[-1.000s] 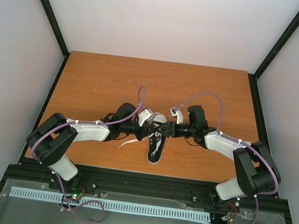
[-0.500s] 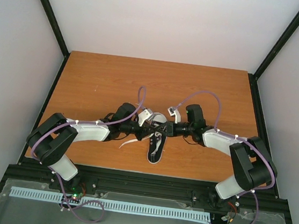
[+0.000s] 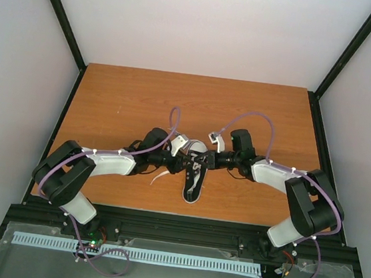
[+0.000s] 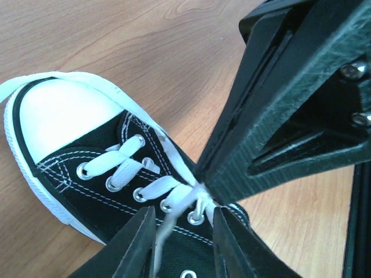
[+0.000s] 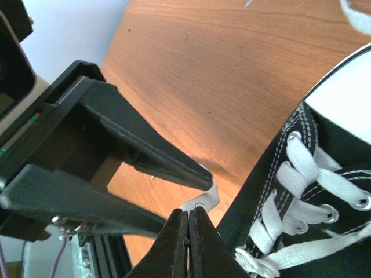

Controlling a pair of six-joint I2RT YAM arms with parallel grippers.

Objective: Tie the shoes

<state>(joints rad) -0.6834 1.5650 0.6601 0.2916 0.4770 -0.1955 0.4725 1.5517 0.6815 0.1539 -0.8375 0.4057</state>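
Observation:
The shoe is a black sneaker with a white toe cap and white laces. It lies mid-table with its toe pointing away from the arm bases. My left gripper hangs open over the upper eyelets, and a loose lace strand runs between its fingers. My right gripper meets it from the right, with its tips at the lace crossing. In the right wrist view it is shut on a folded bit of white lace beside the shoe's side.
A loose lace end trails on the wooden table left of the shoe. Another lace end lies past the toe. A black frame rail runs along the near edge. Grey walls enclose the table.
My right gripper has shut on the lace after standing open. My left gripper has opened from shut and let go of the lace. The right arm has shifted slightly left.

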